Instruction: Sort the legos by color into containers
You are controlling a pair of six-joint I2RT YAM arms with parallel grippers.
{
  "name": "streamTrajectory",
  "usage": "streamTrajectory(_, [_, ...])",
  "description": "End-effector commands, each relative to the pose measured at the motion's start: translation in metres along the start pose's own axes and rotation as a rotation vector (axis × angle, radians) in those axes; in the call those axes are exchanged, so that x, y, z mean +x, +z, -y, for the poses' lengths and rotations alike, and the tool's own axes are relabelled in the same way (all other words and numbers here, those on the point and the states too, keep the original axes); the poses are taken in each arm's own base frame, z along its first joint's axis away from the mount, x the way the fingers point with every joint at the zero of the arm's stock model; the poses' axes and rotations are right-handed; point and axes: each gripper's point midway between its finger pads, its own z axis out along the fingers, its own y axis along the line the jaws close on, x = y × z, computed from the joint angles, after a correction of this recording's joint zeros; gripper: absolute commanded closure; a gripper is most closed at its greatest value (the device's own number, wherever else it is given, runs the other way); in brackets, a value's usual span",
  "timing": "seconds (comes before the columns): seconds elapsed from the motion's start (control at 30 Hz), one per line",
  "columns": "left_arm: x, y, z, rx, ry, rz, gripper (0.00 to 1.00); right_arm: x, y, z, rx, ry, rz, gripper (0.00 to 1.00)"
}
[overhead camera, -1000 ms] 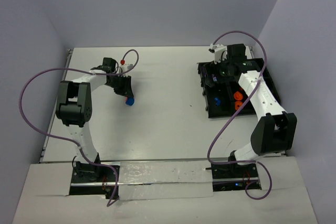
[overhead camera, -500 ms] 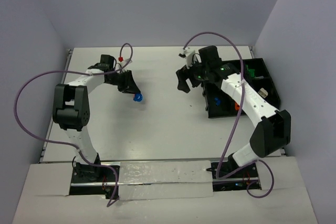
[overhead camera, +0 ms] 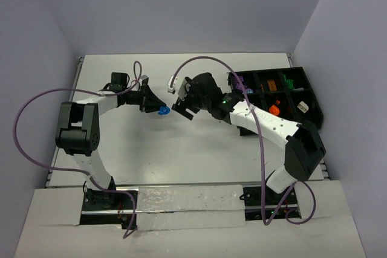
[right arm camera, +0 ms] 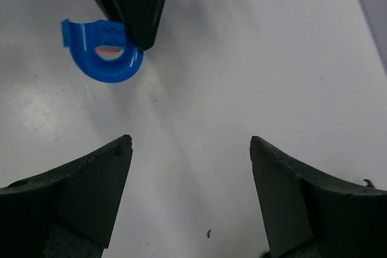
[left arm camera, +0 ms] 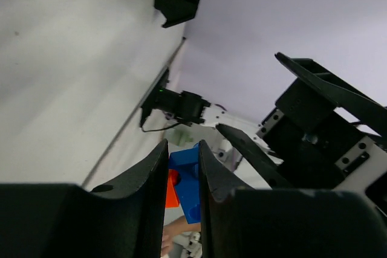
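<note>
My left gripper [overhead camera: 158,109] is shut on a blue rounded lego [overhead camera: 162,111] and holds it out over the middle of the table. In the left wrist view the blue lego [left arm camera: 188,179] sits between the fingers with an orange part [left arm camera: 172,189] behind it. My right gripper [overhead camera: 179,104] is open and empty, just right of the blue lego. In the right wrist view the blue lego [right arm camera: 100,52] hangs from the left gripper's fingers [right arm camera: 134,1], ahead of my right gripper [right arm camera: 190,143]. The black compartment tray [overhead camera: 314,106] stands at the right, holding orange [overhead camera: 274,110], green [overhead camera: 289,82], purple [overhead camera: 239,81] and white [overhead camera: 302,106] pieces.
Purple cables loop over both arms. The right arm stretches leftward from the tray across the table's middle. The table's far edge meets the lilac wall.
The left gripper has carried the blue lego rightward toward the centre. The right gripper has swung left from over the tray until it faces the blue lego.
</note>
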Motion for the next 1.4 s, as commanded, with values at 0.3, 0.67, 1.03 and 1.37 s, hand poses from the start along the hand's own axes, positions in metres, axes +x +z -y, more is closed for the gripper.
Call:
streamTrajectory(0.3, [0.011, -0.017, 0.054, 0.160, -0.130, -0.098, 1.00, -0.051, -0.013, 0.004, 0.096, -0.191, 0.197, 0.20])
streamTrajectory(0.67, [0.024, -0.015, 0.062, 0.158, -0.258, -0.122, 1.00, -0.077, -0.053, -0.050, -0.137, -0.344, 0.468, 0.35])
streamTrajectory(1.03, [0.040, -0.011, 0.065, 0.147, -0.302, -0.138, 1.00, -0.086, -0.040, -0.049, -0.104, -0.416, 0.490, 0.45])
streamTrajectory(1.37, [0.044, -0.005, 0.067, 0.127, -0.310, -0.146, 1.00, -0.086, -0.034, -0.048, -0.016, -0.450, 0.488, 0.47])
